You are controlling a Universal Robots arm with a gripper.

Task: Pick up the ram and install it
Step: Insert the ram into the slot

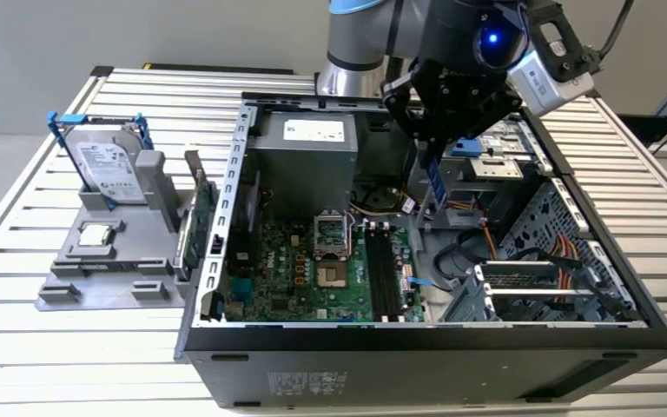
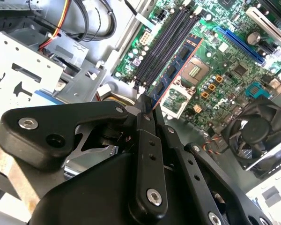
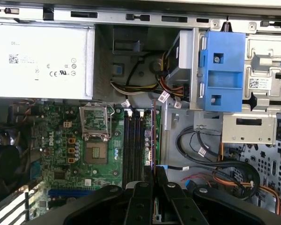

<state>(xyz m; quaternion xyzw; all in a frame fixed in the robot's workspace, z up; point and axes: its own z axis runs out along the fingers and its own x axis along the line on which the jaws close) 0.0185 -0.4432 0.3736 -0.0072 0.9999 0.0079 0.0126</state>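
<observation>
Jaws clamped tight on the ram (image 1: 434, 184), folks: the gripper (image 1: 431, 146) pinches the upper end of the slim blue stick, and it hangs down inside the open computer case (image 1: 237, 191), clear of the board and not seated. In the second wrist view the fingers (image 2: 147, 138) close on that end of the ram (image 2: 175, 65), black chips showing, its length running parallel to the black memory slots (image 2: 166, 44) on the green motherboard (image 2: 225, 61), with the CPU socket (image 2: 193, 70) just beside it and a black fan (image 2: 257, 131) farther off. In the first wrist view the ram (image 3: 153, 136) shows edge-on, right beside the slots (image 3: 133, 145) and lined up with them. Out on the slatted table (image 1: 32, 347), toward the exterior view's left, a hard drive (image 1: 108, 165) stands upright in its blue-clipped frame on a grey fixture (image 1: 108, 278), well apart from the case, with a green expansion card (image 1: 201, 230) between them.
</observation>
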